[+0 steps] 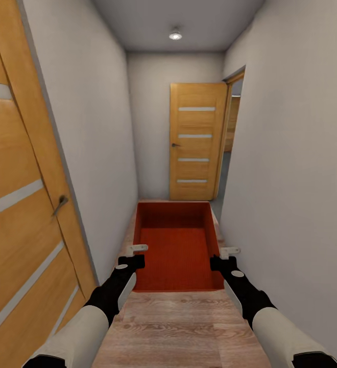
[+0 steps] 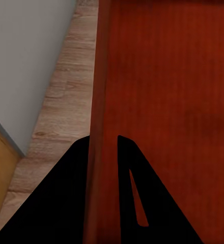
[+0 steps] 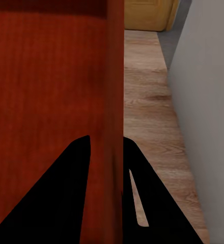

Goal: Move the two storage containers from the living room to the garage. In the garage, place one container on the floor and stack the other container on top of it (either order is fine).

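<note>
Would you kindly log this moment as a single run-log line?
place: corridor, wood floor | carried: storage container | left pincer: shut on left wall | right pincer: shut on right wall | ahead: open door

**Carrying the bin down a narrow hallway**

So the orange-red storage container (image 1: 176, 245) is held out in front, open top up, over the light wood plank floor (image 1: 178, 327). Left gripper (image 1: 134, 255) sits on its left wall, right gripper (image 1: 224, 257) on its right wall, each clamped over the rim. Past the container's far end there's an open wooden door (image 1: 195, 142). Left of the container another wooden door (image 1: 20, 204) lines the wall. A ceiling light (image 1: 175, 35) glows above.
</note>
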You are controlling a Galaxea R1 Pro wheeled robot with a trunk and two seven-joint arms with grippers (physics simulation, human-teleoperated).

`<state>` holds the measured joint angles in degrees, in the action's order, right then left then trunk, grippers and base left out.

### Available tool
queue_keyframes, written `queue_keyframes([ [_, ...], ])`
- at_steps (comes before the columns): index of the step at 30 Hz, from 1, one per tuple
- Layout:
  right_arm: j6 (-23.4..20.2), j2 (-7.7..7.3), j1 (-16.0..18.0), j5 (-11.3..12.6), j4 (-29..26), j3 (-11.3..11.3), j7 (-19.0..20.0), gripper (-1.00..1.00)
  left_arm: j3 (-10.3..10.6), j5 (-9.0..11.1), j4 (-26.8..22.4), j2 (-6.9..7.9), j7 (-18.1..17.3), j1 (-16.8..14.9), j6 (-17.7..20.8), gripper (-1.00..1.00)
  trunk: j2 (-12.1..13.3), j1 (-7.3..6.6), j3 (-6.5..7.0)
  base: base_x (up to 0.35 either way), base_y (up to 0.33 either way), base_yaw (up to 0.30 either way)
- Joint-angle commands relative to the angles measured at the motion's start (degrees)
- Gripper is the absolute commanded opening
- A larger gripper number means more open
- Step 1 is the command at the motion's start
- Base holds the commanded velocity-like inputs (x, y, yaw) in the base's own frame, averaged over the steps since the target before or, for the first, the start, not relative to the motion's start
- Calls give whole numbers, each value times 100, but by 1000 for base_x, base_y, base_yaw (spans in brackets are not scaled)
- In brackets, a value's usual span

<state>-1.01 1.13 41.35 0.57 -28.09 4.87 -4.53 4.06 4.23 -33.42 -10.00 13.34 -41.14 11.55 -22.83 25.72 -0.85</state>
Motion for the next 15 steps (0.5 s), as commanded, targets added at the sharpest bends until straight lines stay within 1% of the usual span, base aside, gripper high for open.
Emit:
queue_keyframes([
  [1,-7,1,4,-31,-109,-12,-21,-100,29,104,10,0,63,1,31,-100,-9,6,-9,323,0,0],
  [15,-16,1,4,-34,-109,-12,-19,-100,29,104,3,1,63,1,31,-100,-9,6,-9,323,0,0],
])
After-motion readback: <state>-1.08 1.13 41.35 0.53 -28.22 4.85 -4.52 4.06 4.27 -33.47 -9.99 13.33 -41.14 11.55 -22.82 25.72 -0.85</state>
